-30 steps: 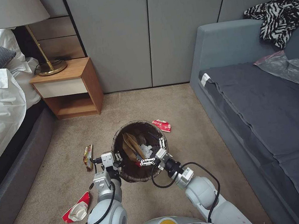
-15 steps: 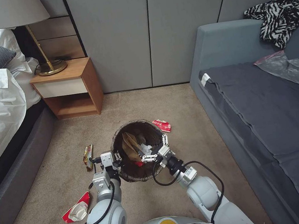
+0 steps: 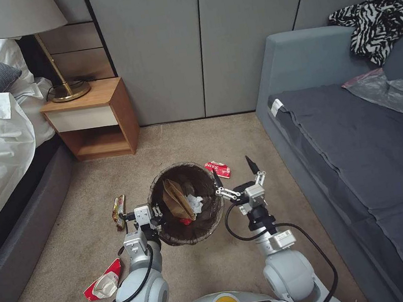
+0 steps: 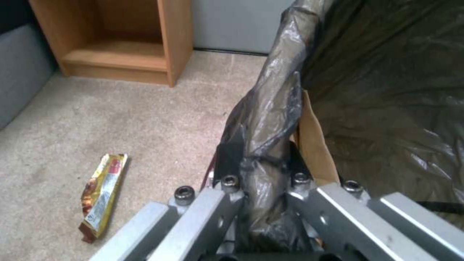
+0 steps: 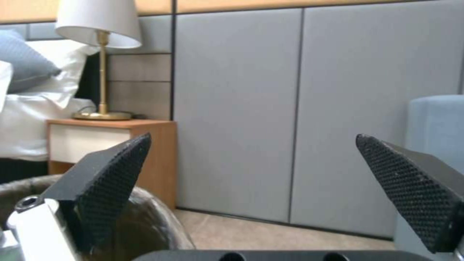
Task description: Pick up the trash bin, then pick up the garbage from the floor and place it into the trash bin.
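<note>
Wrappers lie on the carpet at my left: a red-and-white wrapper (image 3: 102,283) and a gold snack wrapper (image 3: 118,211). My left gripper (image 3: 156,214) pinches the trash bin (image 3: 187,202) by its bagged rim. My right gripper (image 3: 235,175) hangs beside it, spread wide, empty.

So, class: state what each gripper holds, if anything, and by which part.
The left gripper holds the trash bin by its bag-covered rim, jaws shut across it. The right gripper, beside the bin, is open and holds nothing.
</note>
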You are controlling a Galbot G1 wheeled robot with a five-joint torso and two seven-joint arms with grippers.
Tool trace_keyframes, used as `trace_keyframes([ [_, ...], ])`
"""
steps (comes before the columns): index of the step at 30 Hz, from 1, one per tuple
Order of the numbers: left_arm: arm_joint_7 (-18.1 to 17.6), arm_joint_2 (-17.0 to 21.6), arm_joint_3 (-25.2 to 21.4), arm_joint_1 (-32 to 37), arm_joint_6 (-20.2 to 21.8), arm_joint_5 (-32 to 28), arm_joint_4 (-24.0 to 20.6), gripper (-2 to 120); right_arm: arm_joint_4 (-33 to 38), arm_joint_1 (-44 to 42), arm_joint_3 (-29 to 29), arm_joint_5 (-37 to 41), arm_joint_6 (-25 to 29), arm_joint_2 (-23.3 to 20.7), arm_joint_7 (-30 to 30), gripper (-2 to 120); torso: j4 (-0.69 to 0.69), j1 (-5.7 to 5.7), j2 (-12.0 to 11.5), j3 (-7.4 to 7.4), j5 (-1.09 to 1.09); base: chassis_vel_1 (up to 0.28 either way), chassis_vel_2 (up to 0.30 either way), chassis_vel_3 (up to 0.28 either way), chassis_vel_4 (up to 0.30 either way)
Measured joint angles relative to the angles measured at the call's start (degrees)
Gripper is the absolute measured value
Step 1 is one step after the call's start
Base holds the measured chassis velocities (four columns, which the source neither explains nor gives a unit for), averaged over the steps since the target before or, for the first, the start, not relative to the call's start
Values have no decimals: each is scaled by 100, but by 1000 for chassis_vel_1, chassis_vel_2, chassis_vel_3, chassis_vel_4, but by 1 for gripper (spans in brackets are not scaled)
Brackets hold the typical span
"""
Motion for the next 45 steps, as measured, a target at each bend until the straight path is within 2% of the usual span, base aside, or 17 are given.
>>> trace_keyframes([
  [6, 1, -1, -82, 2, -33, -28, -11, 2, -53, -300, 244, -122, 334, 182, 83, 100, 1, 0, 0, 0, 0, 0, 0, 0, 0],
  [8, 1, 5, -138, 0, -38, -51, -67, 2, -254, -401, 491, -205, 647, 290, 90, 100, 1, 0, 0, 0, 0, 0, 0, 0, 0],
  [12, -1, 6, -179, -4, -39, -53, -95, 2, -393, -495, 633, -138, 809, 311, 93, 99, 1, 0, 0, 0, 0, 0, 0, 0, 0],
  [25, -2, 11, -216, -27, -47, -49, -92, 2, -688, -441, 805, 55, 917, 314, -4, 95, 1, 0, 0, 0, 0, 0, 0, 0, 0],
  [45, -4, 7, -213, -24, -55, -52, -81, 2, -726, -389, 828, 120, 939, 310, -59, 89, 1, 0, 0, 0, 0, -32, 33, 30, -28],
])
